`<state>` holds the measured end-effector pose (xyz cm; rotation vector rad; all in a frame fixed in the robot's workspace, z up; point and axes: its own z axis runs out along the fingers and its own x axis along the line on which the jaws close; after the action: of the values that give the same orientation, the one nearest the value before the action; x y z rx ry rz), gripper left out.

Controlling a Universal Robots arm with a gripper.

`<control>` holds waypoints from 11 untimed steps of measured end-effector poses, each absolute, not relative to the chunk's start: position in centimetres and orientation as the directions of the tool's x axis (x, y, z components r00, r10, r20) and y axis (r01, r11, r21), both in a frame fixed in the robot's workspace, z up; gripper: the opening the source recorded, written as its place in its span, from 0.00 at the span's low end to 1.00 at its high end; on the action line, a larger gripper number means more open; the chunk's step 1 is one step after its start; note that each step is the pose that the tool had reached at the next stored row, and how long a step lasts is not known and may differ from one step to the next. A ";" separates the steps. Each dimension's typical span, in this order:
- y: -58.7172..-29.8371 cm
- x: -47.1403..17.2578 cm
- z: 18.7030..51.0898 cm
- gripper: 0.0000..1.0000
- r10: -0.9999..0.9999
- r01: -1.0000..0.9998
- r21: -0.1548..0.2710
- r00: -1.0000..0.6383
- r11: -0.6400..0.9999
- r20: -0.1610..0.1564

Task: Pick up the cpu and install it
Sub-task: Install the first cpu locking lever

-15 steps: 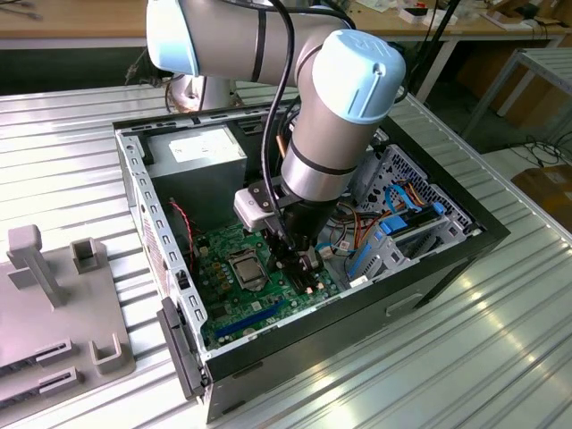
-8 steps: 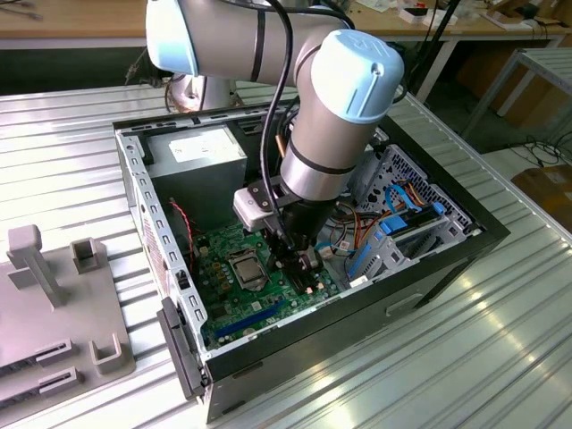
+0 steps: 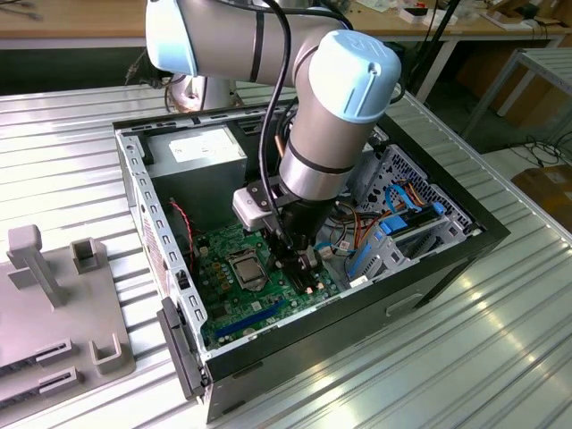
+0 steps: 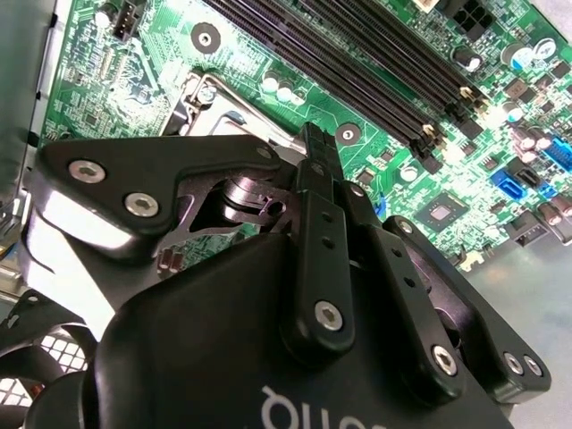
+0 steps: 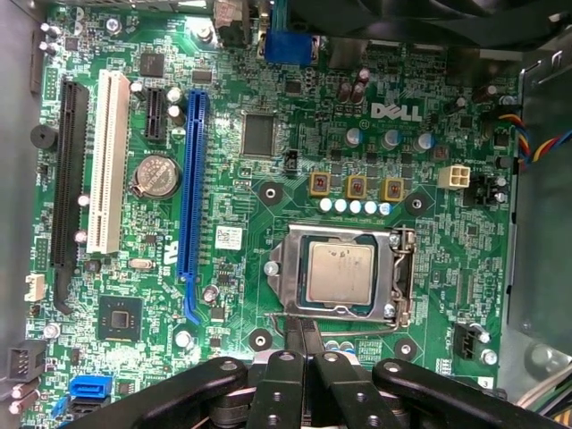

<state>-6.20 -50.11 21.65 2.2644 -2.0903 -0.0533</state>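
Note:
The cpu [image 5: 340, 273] is a small square chip with a silver-grey top. It lies flat inside the metal socket frame [image 5: 402, 277] on the green motherboard [image 5: 268, 188] of an open computer case. In the exterior view the cpu [image 3: 248, 268] sits just toward that view's left of my gripper [image 3: 304, 261]. The gripper [image 5: 304, 338] hangs low over the board beside the socket's edge, its thin black fingers pressed together and holding nothing. In the second wrist view the fingertips [image 4: 315, 143] point at the board next to the socket frame [image 4: 192, 98].
The black case wall [image 3: 357, 304] rings the board. A grey power-supply box [image 3: 201, 152] sits at the back, and a drive cage with blue cables [image 3: 402, 219] is on the exterior view's right. Long black memory slots [image 4: 357, 63] and blue and white expansion slots [image 5: 192, 179] cross the board. Grey fixtures [image 3: 54, 295] stand on the table.

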 end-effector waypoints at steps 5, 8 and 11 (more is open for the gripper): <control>-50.1 -6.2 21.7 0.11 -0.997 -0.995 0.067 0.080 -0.079 0.015; -50.1 -6.2 21.6 0.11 -0.997 -0.995 0.067 0.080 -0.079 0.015; -50.1 -6.0 21.5 0.11 -0.997 -0.995 0.067 0.080 -0.079 0.015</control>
<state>-6.00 -50.11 21.49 2.2642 -2.0904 -0.0533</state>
